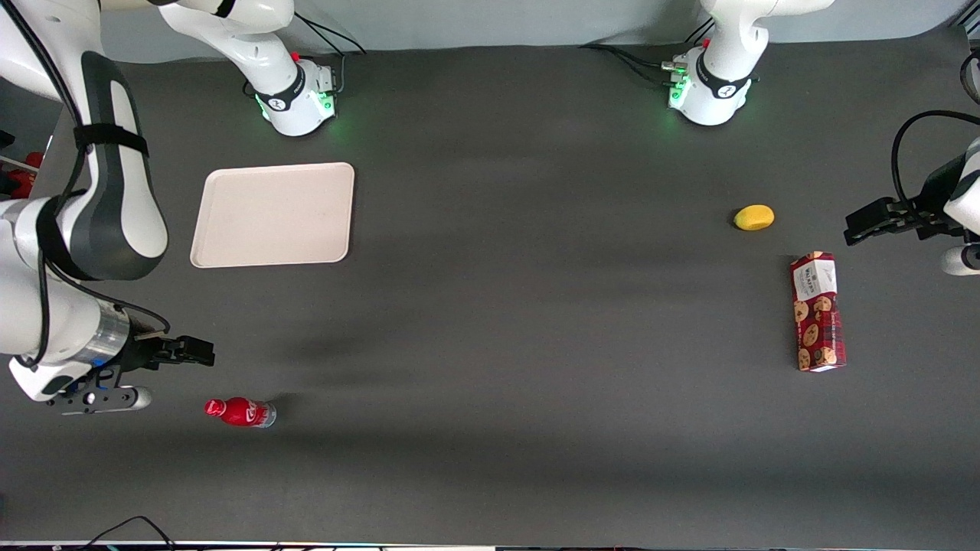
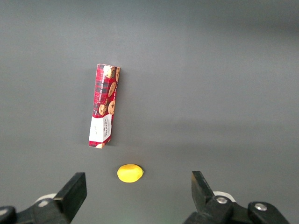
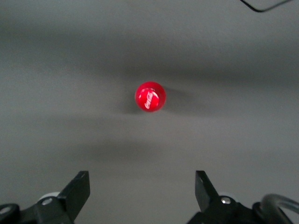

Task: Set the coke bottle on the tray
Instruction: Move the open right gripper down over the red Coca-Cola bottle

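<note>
**Bottle upright and free; gripper open above it, nothing held**

The coke bottle (image 1: pixel 240 412) stands on the dark table (image 1: pixel 536 321), toward the working arm's end and nearer the front camera than the tray (image 1: pixel 274 215), well apart from it. In the right wrist view only the bottle's red cap and shoulder (image 3: pixel 150 96) show, seen from straight overhead, which indicates it is standing on its base.

The gripper (image 1: pixel 200 351) hangs above the table near the bottle, not touching it. Its fingers (image 3: pixel 77 191) are spread wide and hold nothing.

Handling assessment: the bottle is small and slim, so it is judged light. The body looks smooth and glossy, likely slippery, and rigid enough to bear a firm pinch. Being narrow and tall for its base, it is judged easy to topple if one finger arrives first. The recommended hold is across the body just below the shoulder, fingers centred either side.

The tray is bare. A cookie box (image 1: pixel 818 311) and a yellow fruit (image 1: pixel 754 217) lie toward the parked arm's end.
</note>
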Controlling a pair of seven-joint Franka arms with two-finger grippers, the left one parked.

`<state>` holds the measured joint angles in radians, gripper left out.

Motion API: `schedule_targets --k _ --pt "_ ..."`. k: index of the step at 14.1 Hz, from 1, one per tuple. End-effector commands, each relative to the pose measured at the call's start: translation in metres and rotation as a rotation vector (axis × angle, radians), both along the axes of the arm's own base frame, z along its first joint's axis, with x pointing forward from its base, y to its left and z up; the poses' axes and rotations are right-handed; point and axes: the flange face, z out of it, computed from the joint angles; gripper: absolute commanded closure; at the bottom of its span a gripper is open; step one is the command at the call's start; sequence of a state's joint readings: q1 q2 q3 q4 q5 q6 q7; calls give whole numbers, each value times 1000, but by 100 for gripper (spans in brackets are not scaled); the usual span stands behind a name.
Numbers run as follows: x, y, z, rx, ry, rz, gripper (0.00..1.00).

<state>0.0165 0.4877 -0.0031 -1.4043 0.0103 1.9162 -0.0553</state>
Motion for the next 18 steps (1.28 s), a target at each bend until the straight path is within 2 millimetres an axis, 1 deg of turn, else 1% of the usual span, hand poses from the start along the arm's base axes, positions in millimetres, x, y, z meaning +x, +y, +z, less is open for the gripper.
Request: schedule_targets --k 1,4,5,7,9,13,16,17,18 --pt "23 -1 -18 56 -7 81 0" --pt "37 1 -40 55 0 107 0" --pt "40 2 -50 54 5 128 0" --pt "45 1 -60 49 -16 141 0" --pt "51 1 -77 45 -40 152 0" --pt "57 2 -90 45 -53 168 0" --pt "57 1 -94 45 -48 171 0" --pt "57 0 -103 44 -39 203 0" --pt "57 -2 -105 43 -39 207 0"
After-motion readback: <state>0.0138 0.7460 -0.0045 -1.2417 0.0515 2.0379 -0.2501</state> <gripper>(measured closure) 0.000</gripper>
